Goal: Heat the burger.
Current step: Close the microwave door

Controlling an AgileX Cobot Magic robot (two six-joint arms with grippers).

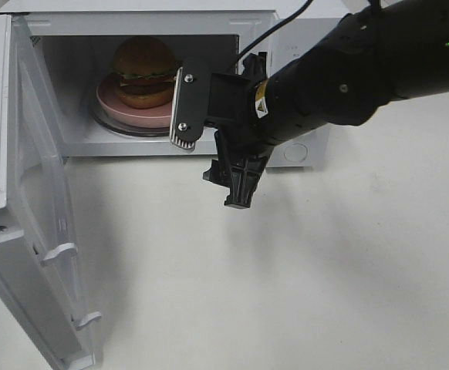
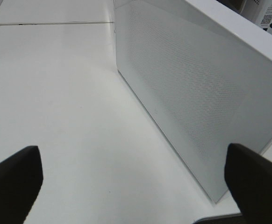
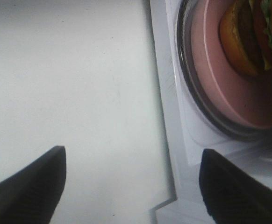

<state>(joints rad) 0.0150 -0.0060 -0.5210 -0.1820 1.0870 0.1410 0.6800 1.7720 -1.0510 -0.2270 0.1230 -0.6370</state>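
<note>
Burger (image 1: 143, 73) shows its full height only from exterior high.

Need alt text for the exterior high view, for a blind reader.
A burger sits on a pink plate inside a white microwave whose door hangs wide open at left. The black right arm reaches in from the right, jaws open and empty in front of the opening.

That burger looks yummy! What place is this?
Likely a robot lab playing kitchen: a white boxy microwave on a plain white table, holding a golden-bun burger on a round pink plate, a black robot arm before it.
</note>
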